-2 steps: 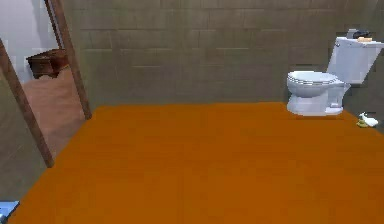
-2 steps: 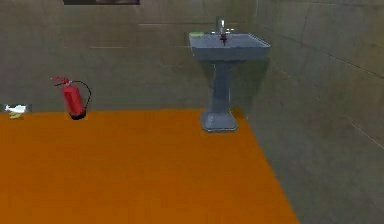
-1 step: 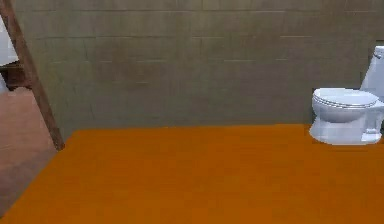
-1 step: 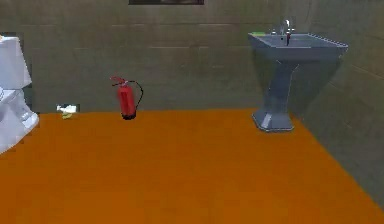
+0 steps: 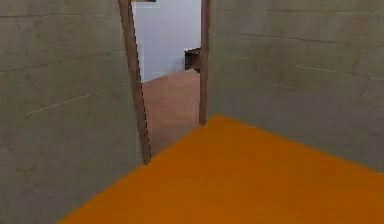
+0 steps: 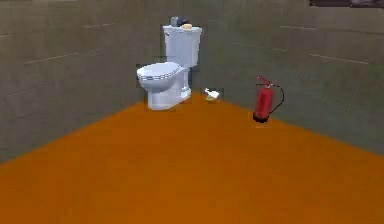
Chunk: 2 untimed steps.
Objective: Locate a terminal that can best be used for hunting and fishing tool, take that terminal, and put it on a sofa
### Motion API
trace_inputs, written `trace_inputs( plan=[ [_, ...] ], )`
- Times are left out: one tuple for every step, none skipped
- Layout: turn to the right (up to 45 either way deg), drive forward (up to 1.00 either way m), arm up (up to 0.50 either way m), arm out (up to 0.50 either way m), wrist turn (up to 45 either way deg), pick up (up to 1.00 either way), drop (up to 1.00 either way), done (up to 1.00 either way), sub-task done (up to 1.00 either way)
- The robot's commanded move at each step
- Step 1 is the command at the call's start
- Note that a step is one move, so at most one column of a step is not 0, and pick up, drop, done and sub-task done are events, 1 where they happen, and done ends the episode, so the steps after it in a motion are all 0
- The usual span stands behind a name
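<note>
No terminal or sofa can be made out. In the forward view an open doorway [image 5: 172,75] with a brown frame leads from this orange-floored room to a room with a reddish-brown floor and a pale wall. A dark piece of furniture [image 5: 192,58] stands far back through the doorway.
Grey tiled walls [image 5: 60,100] flank the doorway. In the arm side view a white toilet [image 6: 170,68] stands in the corner with small items on its tank [image 6: 182,23]. A small white object [image 6: 211,96] lies on the floor beside it. A red fire extinguisher [image 6: 263,100] stands by the wall.
</note>
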Motion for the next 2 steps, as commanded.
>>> trace_inputs(
  plan=[
    [0.0,1.00,0.00,0.00,0.0,0.00,0.00,0.00,0.00],
    [-3.0,0.00,0.00,0.00,0.0,0.00,0.00,0.00,0.00]
  ],
)
